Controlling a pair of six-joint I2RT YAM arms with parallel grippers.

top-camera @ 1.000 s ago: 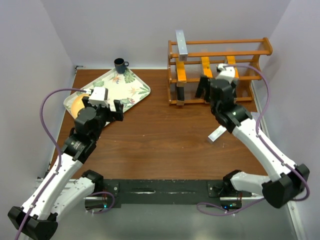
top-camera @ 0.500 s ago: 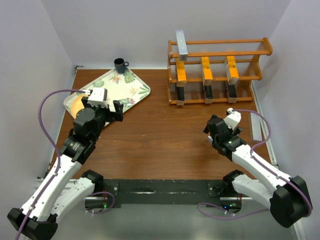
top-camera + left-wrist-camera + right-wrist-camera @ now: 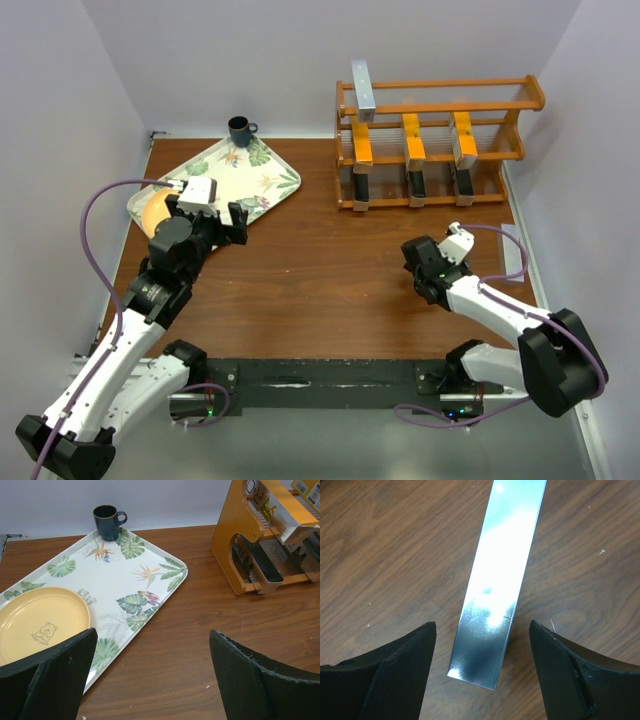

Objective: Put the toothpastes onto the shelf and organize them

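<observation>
The orange-brown shelf [image 3: 437,95] stands at the far right. It holds one silver-grey box [image 3: 362,85] on the top left, three orange-yellow boxes [image 3: 414,140] on the middle tier and three black boxes [image 3: 415,184] at the bottom. The shelf's left end shows in the left wrist view [image 3: 240,535]. My right gripper [image 3: 425,268] is open and low over the table. In the right wrist view it [image 3: 480,625] straddles the near end of a silver-grey box [image 3: 500,575] lying flat, its fingers apart from the box. My left gripper [image 3: 225,220] is open and empty above bare table [image 3: 152,632].
A leaf-patterned tray [image 3: 262,190] lies at the far left with a yellow plate [image 3: 40,625] on it. A dark mug [image 3: 240,130] stands on the tray's far corner. A pale strip, maybe another silver box [image 3: 512,250], lies by the right wall.
My right arm has pulled back from the shelf and dropped low over the silver-grey box on the table. The left arm has not moved.
</observation>
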